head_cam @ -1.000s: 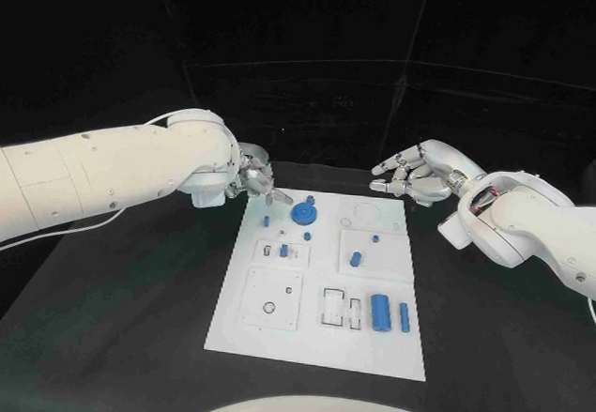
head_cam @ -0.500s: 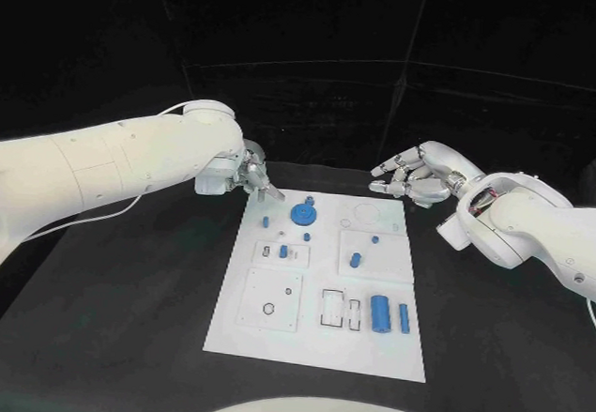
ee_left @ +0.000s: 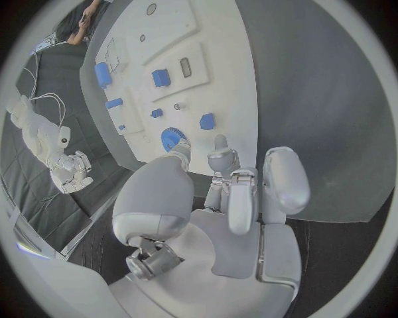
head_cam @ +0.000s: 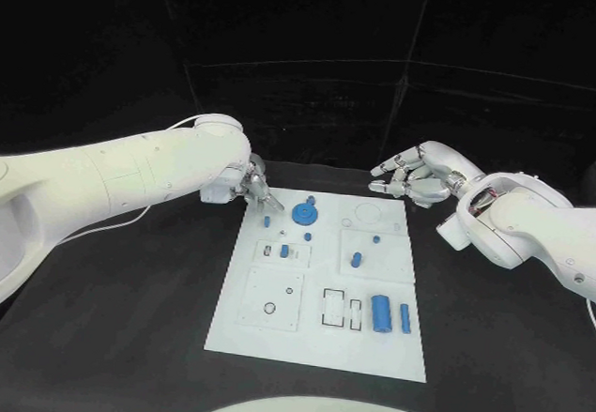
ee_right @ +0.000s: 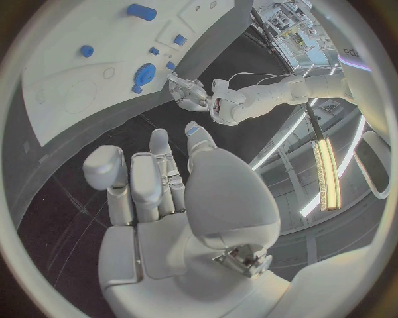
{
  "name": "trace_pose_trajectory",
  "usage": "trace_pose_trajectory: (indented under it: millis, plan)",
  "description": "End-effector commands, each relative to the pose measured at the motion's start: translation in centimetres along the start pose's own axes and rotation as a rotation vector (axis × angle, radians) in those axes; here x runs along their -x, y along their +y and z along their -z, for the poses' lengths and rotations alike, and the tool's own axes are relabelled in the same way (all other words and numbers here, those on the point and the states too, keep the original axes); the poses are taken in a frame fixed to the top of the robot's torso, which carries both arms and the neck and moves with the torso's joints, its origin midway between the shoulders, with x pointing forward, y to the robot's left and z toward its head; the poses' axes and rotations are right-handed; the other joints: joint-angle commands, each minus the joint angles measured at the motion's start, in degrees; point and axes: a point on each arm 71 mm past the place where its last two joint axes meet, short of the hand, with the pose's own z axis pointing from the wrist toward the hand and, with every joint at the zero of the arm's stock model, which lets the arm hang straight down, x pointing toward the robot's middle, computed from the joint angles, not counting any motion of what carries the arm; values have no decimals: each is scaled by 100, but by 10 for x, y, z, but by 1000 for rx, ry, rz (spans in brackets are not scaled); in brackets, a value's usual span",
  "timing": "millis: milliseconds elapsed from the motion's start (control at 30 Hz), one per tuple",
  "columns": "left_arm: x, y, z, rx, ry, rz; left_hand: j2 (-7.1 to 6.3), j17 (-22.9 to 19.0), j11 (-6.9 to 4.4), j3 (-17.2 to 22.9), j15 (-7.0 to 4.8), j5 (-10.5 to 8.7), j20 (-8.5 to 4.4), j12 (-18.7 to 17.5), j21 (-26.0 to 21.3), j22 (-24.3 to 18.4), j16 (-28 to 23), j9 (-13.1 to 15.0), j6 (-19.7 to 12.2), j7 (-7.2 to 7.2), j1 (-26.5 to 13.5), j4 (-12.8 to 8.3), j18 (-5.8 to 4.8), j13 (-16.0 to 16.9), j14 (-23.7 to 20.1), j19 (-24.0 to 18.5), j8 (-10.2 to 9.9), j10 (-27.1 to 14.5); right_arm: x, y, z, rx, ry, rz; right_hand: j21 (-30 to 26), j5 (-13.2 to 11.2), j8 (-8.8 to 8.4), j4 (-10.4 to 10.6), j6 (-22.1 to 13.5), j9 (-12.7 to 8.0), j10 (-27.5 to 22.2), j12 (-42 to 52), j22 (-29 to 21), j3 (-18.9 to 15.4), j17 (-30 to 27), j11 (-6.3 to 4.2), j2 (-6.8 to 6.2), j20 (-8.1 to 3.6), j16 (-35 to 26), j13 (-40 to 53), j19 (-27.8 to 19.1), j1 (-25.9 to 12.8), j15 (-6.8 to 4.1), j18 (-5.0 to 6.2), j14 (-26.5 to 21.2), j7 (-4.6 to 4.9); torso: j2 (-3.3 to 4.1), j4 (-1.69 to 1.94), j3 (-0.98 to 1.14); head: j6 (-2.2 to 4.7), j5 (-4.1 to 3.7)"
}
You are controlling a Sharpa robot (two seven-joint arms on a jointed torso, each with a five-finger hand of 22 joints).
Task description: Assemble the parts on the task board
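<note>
Board: the white task board (head_cam: 323, 283) lies flat in the middle of my black table (head_cam: 115, 317).
Parts: small blue pieces sit on it. A round gear (head_cam: 304, 214) stands at the far end, a small peg (head_cam: 266, 221) just beside it, and two cylinders (head_cam: 381, 314) lie near the front right.
Left hand: my left hand (head_cam: 256, 187) hovers at the board's far left corner, fingers (ee_left: 239, 199) loosely curled and apart, holding nothing that I can see.
Right hand: my right hand (head_cam: 416, 174) hangs beyond the far right corner, well apart from the parts, fingers partly curled, empty.
Step in hand: I judge I am reaching for a piece near the gear.
Doing it well: I should come down straight over one piece, close on it alone, and avoid nudging its neighbours.
</note>
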Motion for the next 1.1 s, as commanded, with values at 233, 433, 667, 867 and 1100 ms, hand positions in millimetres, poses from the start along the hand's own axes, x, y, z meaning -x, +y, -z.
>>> trace_pose_trajectory:
  millis: [233, 433, 667, 867, 1100]
  plan:
    - [-9, -4, -5, 7, 55, -36, 61, 1509, 0, -76, 43, -18, 26, 9, 14, 3, 19, -3, 29, 4, 107, -11, -38, -11, 604, 10, 21, -7, -1, 2, -1, 7, 5, -4, -31, 48, -9, -1, -55, 1, -38, -37, -15, -30, -12, 9, 69, -15, -27, -10, -37, 8, 20, 65, 21, -4, -10, 7, 4, -40, -5]
    - [-12, -4, -6, 8, 69, -43, 99, 1509, 2, -105, 45, -17, 27, 13, 20, 16, 19, -7, 25, 7, 192, -38, -40, -10, 604, 14, 17, -13, 0, 1, 0, 5, 2, -3, -31, 48, -9, -1, -55, 1, -38, -37, -15, -30, -12, 9, 69, -15, -27, -10, -37, 8, 20, 65, 21, -4, -11, 7, 3, -52, 1]
    - [-13, -4, -6, 8, 77, -48, 187, 1509, 4, -110, 47, -17, 30, 16, 26, 31, 19, -12, 30, 8, 332, -91, -42, -11, 604, 17, 17, -21, 1, 1, 0, 3, 0, -3, -31, 48, -9, -1, -55, 1, -38, -37, -15, -30, -12, 9, 69, -15, -27, -10, -37, 8, 20, 65, 21, -4, -12, 13, 1, -56, 1]
    - [-14, -5, -6, 6, 81, -51, 234, 1509, 4, -111, 48, -17, 31, 22, 29, 39, 19, -14, 35, 8, 424, -135, -43, -7, 604, 18, 18, -22, 1, 1, -1, 3, 0, -3, -31, 48, -9, -1, -55, 1, -38, -37, -15, -30, -12, 9, 69, -15, -27, -10, -37, 8, 20, 65, 21, -4, -12, 11, 3, -54, 10]
    - [-14, -4, -6, 1, 79, -33, 470, 1509, -1, 21, 42, -17, 28, 34, 25, 44, 19, -12, 49, 3, 715, -294, -42, 1, 604, 17, 30, -21, 1, 1, -1, 2, 0, -3, -40, 66, -7, -1, -56, 1, -40, -40, -30, -30, -22, 9, 72, -15, -39, -17, -42, 14, 20, 67, 20, -4, -10, 8, 2, -58, 5]
